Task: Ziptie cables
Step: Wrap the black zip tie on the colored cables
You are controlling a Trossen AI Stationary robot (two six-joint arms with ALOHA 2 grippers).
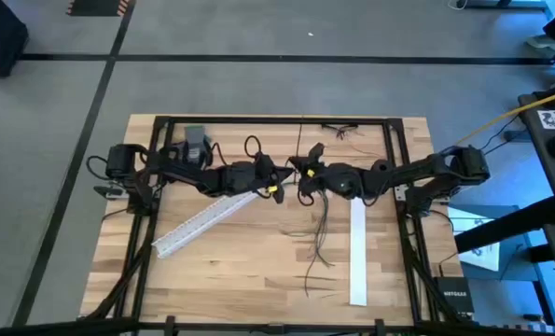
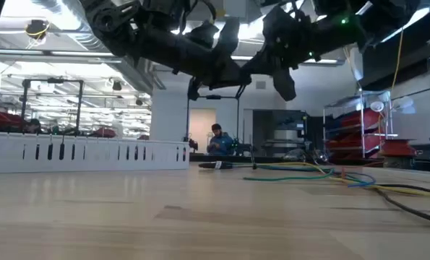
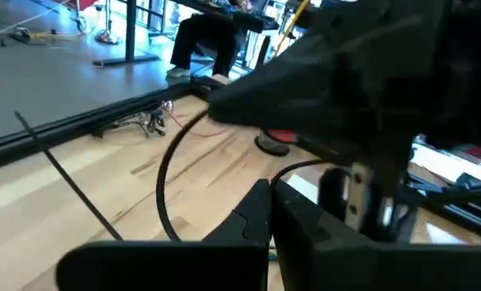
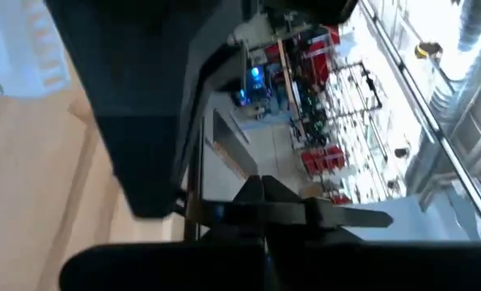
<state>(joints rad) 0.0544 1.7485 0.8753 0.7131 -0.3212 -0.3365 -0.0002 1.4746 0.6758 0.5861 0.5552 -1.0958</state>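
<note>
The cables (image 1: 316, 233) are thin dark strands that fan from the table's middle toward its near edge. Both arms meet above their far end. My right gripper (image 1: 303, 182) is over the strands' top end and looks shut in the right wrist view (image 4: 260, 194). My left gripper (image 1: 279, 184) is close beside it on the left, with its fingers shut (image 3: 268, 202). A thin black strap (image 3: 161, 182) curves up beside the left gripper's fingers. In the low view both grippers hang well above the tabletop. My left gripper appears to hold the thin black strap by its lower end (image 3: 177, 236). The gripper's own body hides the place of contact. The strap arcs upward, clear of the table. My right gripper is shut at the cables' far end (image 1: 308, 194), where the gripper hides the hold. The strands trail from it toward the near edge, their lower parts (image 1: 312, 275) on the wood.
One long white slotted strip (image 1: 207, 217) lies slantwise at the left, another (image 1: 357, 252) lies lengthwise at the right. A small dark tangle (image 1: 340, 129) sits at the far edge and a grey box (image 1: 196, 142) at the far left. Coloured cords (image 2: 330, 173) lie beyond.
</note>
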